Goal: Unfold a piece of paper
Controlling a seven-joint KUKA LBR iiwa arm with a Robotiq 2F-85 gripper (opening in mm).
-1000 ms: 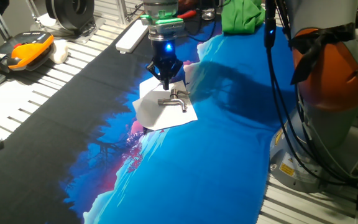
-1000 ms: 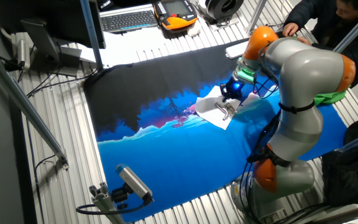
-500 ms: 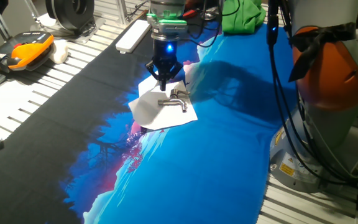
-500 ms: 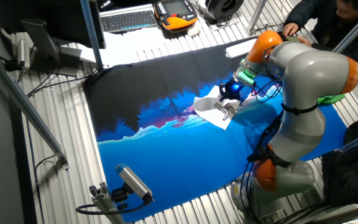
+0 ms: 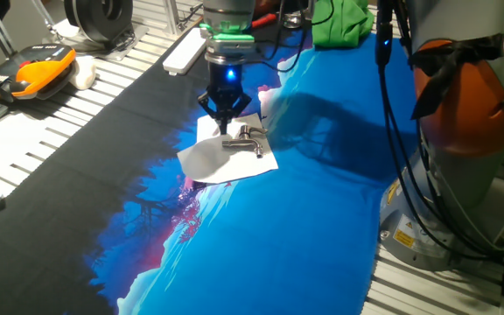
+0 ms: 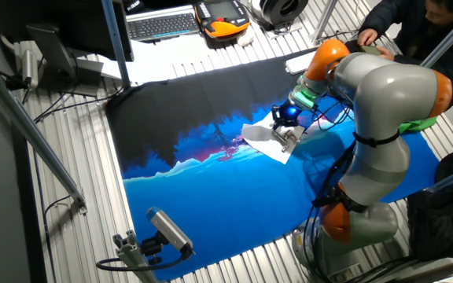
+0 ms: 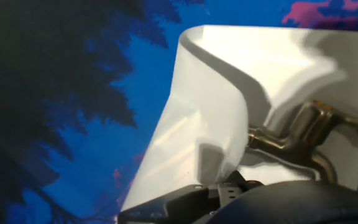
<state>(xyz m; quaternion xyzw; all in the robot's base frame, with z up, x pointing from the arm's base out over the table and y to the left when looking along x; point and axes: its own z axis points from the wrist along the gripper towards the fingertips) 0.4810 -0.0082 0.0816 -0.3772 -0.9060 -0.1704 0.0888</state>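
The piece of paper (image 5: 226, 159) is white and lies on the blue and black cloth (image 5: 304, 210). One flap is lifted and curls up towards my gripper (image 5: 220, 108). The gripper stands over the paper's far edge and is shut on that flap. In the hand view the flap (image 7: 204, 118) rises into the dark fingers (image 7: 185, 202) at the bottom of the frame. A small bent metal piece (image 5: 247, 140) rests on the flat part of the sheet, right beside the gripper. The other fixed view shows the paper (image 6: 264, 143) and the gripper (image 6: 283, 118).
A long white plastic bar (image 5: 186, 52) lies beyond the gripper on the slatted table. A green cloth (image 5: 339, 22) is at the back. An orange and black device (image 5: 33, 70) sits at the far left. The arm's base (image 5: 471, 131) fills the right side.
The gripper has moved left, towards the black side of the cloth, with the flap in it. The paper's left corner has spread further left. The metal piece has stayed put.
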